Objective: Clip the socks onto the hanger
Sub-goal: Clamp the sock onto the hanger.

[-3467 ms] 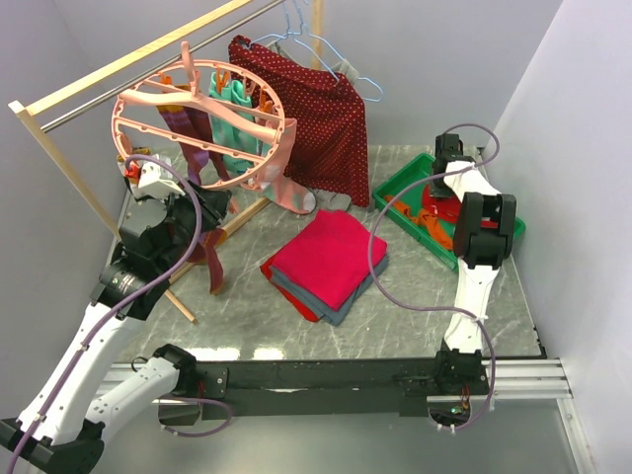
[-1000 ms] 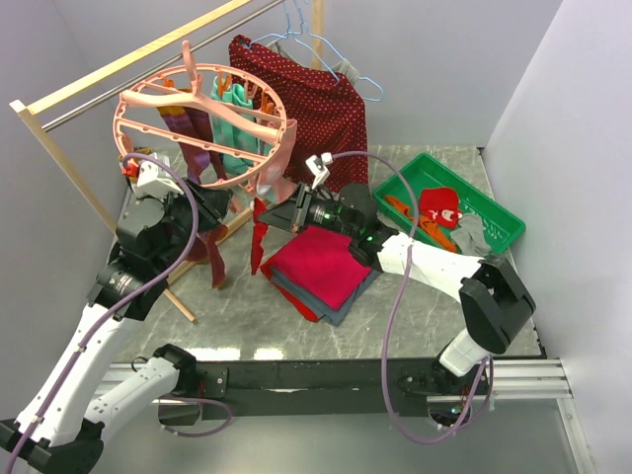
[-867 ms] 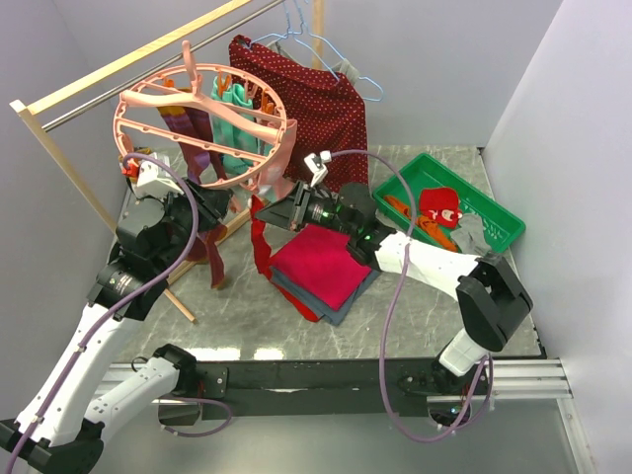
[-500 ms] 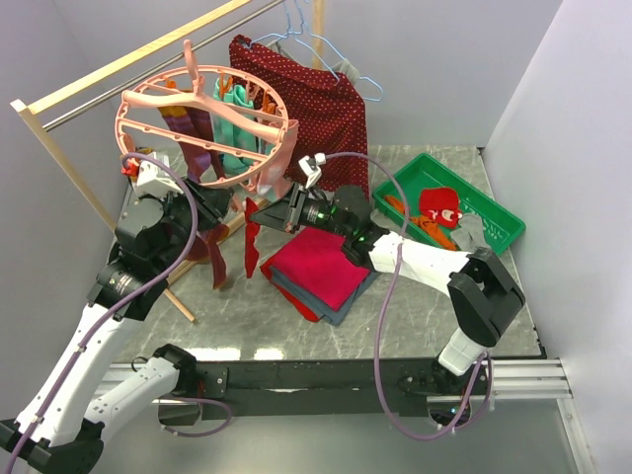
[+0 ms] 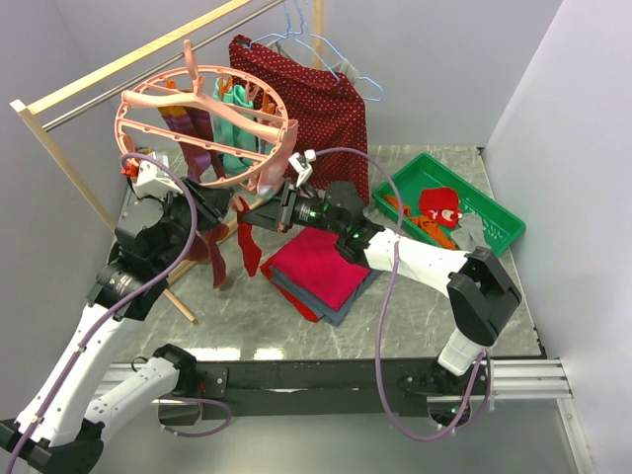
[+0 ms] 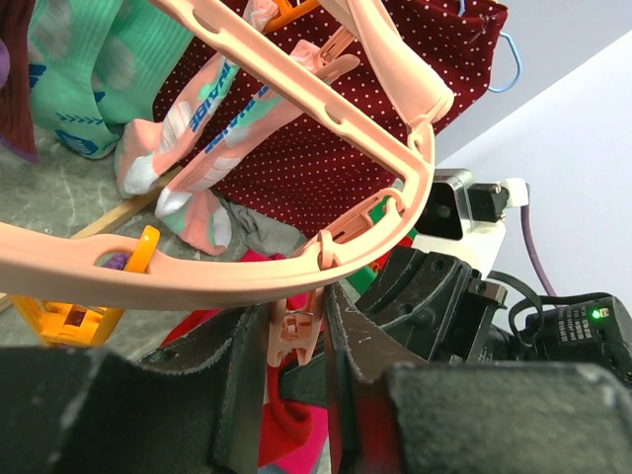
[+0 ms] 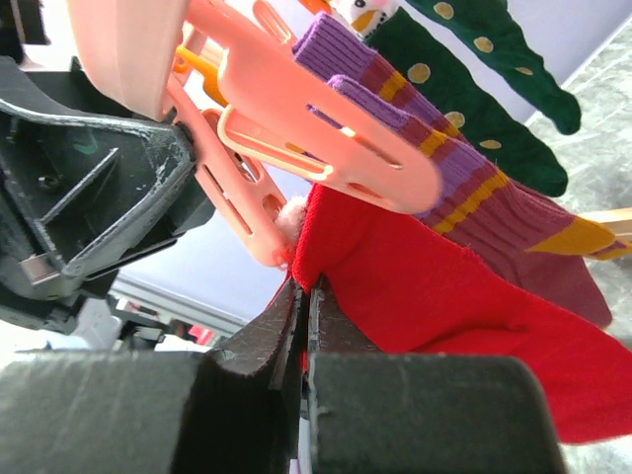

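Hanging from the right gripper [image 5: 255, 209] in the top view, a red sock [image 5: 247, 249] dangles just under the near rim of the round pink hanger [image 5: 168, 96], where the left gripper [image 5: 219, 202] sits. From the left wrist, that gripper's fingers are narrowed around a pink clip [image 6: 296, 331] below the rim, seemingly squeezing it. From the right wrist, the right gripper is pinched tight on the sock's top edge beside the clip, so clipping looks underway; next the edge must slide into the clip's mouth.
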Controlling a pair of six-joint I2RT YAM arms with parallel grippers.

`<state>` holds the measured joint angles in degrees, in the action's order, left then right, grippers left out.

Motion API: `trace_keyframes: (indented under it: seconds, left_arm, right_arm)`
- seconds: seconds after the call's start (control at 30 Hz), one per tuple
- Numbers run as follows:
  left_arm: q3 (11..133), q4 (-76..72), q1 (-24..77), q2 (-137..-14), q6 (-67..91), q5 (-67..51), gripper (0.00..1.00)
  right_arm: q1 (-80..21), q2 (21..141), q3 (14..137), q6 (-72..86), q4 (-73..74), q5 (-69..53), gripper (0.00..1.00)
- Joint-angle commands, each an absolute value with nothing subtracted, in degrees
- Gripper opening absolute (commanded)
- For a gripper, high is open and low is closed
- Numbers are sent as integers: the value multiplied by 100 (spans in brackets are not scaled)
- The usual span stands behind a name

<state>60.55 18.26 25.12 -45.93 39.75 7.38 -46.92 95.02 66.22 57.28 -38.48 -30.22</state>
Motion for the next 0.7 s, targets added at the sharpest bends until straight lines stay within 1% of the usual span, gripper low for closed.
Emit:
trace_keyframes:
  seconds: [0.0,0.43,0.67]
  left_arm:
    - [6187,1538,2531,-4597,4017,791,1]
    - [6258,1670,2540,-4641,4017,914,1]
    - [6275,1758,2575,-4667,3946,1054,1]
  right_arm:
    - [-4869,9396,7022,5143,-3385,-2830,0]
    - [-5089,9220,7365,4404,-2312,-2154,0]
    - [-5124,9132,7400,4307,-2259,-2030,0]
